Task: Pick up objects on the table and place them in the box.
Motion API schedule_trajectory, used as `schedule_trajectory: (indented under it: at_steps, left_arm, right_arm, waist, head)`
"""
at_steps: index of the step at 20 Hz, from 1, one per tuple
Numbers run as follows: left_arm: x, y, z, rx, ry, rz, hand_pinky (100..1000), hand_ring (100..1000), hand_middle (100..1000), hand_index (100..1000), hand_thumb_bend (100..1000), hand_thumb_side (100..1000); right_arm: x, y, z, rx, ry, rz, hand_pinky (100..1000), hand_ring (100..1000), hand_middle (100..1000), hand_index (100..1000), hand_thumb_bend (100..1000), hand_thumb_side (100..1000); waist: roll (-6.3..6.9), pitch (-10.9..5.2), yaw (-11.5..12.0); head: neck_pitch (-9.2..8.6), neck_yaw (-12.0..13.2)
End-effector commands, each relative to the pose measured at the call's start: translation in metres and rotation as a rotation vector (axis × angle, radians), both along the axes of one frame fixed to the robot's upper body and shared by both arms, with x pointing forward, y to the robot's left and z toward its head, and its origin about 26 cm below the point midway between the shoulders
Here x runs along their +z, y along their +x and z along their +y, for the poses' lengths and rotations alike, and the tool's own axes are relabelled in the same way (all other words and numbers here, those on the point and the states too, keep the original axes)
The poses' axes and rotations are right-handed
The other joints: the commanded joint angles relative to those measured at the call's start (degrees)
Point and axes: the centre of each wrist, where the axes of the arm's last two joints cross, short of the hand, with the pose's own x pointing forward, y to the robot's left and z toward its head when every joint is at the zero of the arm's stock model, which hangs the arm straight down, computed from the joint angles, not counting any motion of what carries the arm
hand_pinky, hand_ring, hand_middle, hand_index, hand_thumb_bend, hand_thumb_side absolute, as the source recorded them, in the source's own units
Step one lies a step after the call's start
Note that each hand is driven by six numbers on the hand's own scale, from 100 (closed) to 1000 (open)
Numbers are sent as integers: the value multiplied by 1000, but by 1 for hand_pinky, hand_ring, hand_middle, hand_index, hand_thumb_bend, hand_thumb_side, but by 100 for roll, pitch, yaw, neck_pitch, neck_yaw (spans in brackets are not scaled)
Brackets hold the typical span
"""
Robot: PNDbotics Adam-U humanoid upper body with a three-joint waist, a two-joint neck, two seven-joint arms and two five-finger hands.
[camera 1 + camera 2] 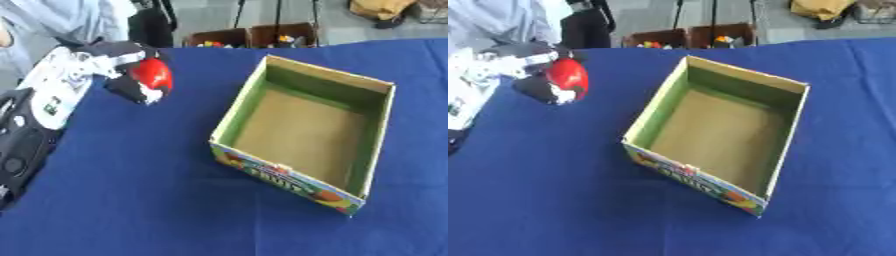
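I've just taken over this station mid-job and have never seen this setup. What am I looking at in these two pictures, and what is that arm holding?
Both pictures come from one stereo camera in the robot's head, looking down at the work: a left eye view and a right eye view of the same moment, so they nearly match.

The surface is a table under a blue cloth. On it stands an open cardboard box with green inner walls, a brown floor and printed colours on its near side. The box looks empty.

The black and white arm coming in from the left is the robot's own left arm. Its left hand has fingers curled round a red object, rounded and glossy, held left of the box, not yet over it.

The right hand shows in neither view.
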Motion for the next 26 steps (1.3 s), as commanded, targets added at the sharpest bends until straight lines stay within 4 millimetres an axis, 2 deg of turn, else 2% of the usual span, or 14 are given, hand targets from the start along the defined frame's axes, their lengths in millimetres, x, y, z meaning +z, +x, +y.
schedule_trajectory:
  at_steps: [1, 8, 13, 18, 22, 26]
  left_arm:
    - [38, -18, -12, -72, 26, -107, 158, 498, 788, 975, 100, 446]
    - [69, -38, -58, -256, 2, -199, 147, 487, 779, 980, 100, 447]
    - [74, -44, -83, -361, -52, -243, 145, 481, 770, 969, 100, 443]
    - [64, -34, -104, -399, -108, -223, 145, 477, 765, 968, 100, 440]
    - [41, -12, -121, -354, -131, -176, 151, 483, 763, 967, 100, 438]
    - [20, 3, -136, -264, -86, -200, 163, 499, 770, 970, 100, 437]
  right_arm:
    - [8, -3, -1, 3, -10, -23, 712, 766, 726, 770, 100, 1000]
    - [10, -3, 0, 14, -9, -26, 712, 765, 726, 770, 100, 1000]
    - [12, -3, -1, 18, 1, -39, 711, 765, 726, 770, 100, 1000]
    - [16, -2, 1, 29, 7, -55, 711, 764, 727, 770, 100, 1000]
    - [18, -2, 1, 33, 22, -71, 710, 764, 727, 769, 100, 1000]
    - [20, -2, 2, 44, 35, -80, 711, 764, 727, 770, 100, 1000]
  waist:
    - [88, -246, -18]
    - [140, -307, -119]
    - [165, -318, -202]
    - [196, -305, -353]
    - [188, -288, -424]
    - [171, -256, -478]
  head:
    - [40, 17]
    - [42, 126]
    - [11, 179]
    - [-20, 246]
    - [-68, 323]
    - [-151, 392]
